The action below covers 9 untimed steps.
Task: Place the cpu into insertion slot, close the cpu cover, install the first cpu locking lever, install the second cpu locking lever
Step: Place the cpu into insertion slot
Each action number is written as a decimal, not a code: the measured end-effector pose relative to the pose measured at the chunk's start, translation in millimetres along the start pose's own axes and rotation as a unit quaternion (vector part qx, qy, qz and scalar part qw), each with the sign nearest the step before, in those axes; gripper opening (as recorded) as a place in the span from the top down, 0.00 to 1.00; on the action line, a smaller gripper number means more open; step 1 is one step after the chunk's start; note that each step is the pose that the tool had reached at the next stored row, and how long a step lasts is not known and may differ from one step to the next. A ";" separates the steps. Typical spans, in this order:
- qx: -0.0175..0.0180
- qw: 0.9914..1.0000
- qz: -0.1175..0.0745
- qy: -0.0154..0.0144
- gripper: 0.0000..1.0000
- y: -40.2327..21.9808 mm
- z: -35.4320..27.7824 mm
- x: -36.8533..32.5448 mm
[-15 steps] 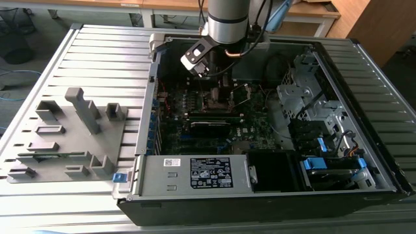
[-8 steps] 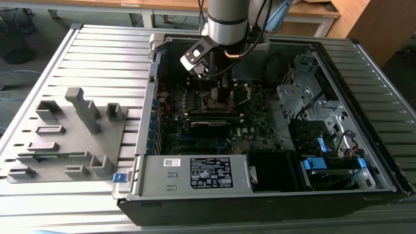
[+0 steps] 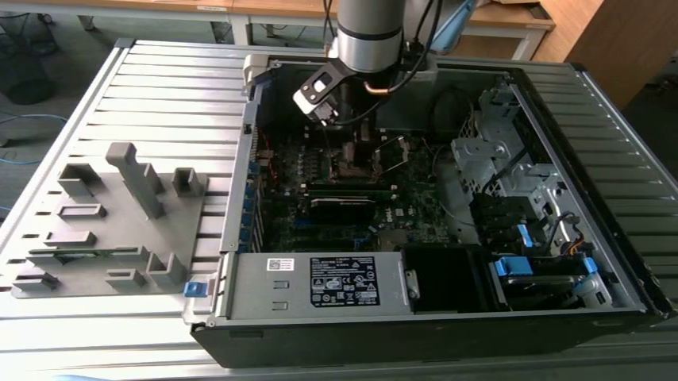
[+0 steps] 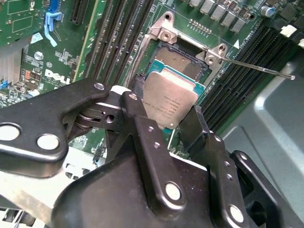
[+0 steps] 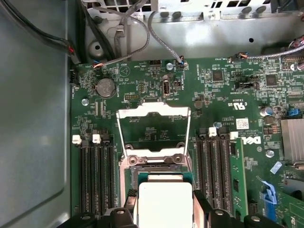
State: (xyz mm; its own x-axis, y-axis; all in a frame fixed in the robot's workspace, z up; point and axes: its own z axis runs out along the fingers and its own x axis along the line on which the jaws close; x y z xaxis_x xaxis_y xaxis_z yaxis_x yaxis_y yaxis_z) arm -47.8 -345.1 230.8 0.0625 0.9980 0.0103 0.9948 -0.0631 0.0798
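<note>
Arm (image 3: 366,36) reaches down into open computer case (image 3: 593,87), over the motherboard (image 3: 424,190). Gripper (image 4: 166,105) is closed down to chip width and clamps the cpu (image 4: 170,102) by two opposite edges, black fingers (image 4: 142,118) pressed on either side. Cpu is silvery face up, directly over the insertion slot (image 4: 183,59) and covering the slot's gripper-side part; the far part of the slot's dark centre is exposed. Cannot tell if the cpu touches the slot or sits just above it.

In the first wrist view the cpu (image 5: 164,204) again overlaps the insertion slot (image 5: 159,172). The cpu cover (image 5: 153,112) is flipped open, lying back on the far side of the slot from the cpu, board visible through its window. Memory slots (image 5: 97,175) run along both sides of the slot. A thin locking lever (image 4: 259,67) sticks out from one slot corner, unlatched.
</note>
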 end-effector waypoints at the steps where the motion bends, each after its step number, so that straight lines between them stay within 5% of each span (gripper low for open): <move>1: 0.000 1.000 0.000 0.000 0.46 -0.3 0.1 0.7; 9: 0.000 1.000 0.002 0.000 0.46 -1.3 3.6 2.8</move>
State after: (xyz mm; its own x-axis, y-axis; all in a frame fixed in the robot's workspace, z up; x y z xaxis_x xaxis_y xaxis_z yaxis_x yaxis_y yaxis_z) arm -48.6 -342.2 227.1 0.0666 0.9977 0.0103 0.9946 -0.0672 0.0792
